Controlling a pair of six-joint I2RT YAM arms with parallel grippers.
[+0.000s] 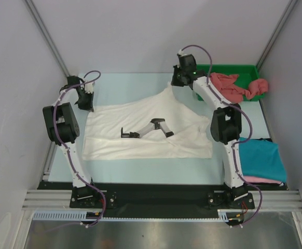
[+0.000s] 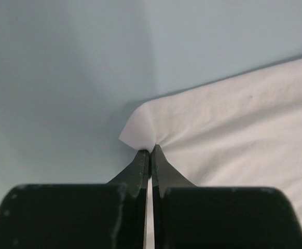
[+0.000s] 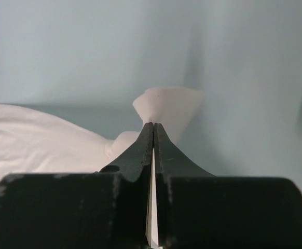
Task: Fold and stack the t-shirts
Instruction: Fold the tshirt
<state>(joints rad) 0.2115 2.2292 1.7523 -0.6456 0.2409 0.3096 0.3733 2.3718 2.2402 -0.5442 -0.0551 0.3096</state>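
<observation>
Closely, left tool (image 2: 150, 149), right tool (image 3: 153, 124), pinching white t-shirt (image 2: 234, 119)

Soft matt cloth, the white t-shirt (image 1: 109, 132); left hand (image 2: 150, 149) matt black, perhaps plastic; table (image 1: 130, 83) smooth, matt

Likely a robot lab, grey panel walls (image 1: 140, 31), aluminium rail (image 1: 47, 199) (arm bases (image 1: 86, 196) bolted).

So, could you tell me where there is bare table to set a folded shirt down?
Far strip of table between the white t-shirt and back wall, left of the green tray. Narrow strip between shirt and arm bases. Crowded right: red shirts in tray, teal shirt.
</observation>
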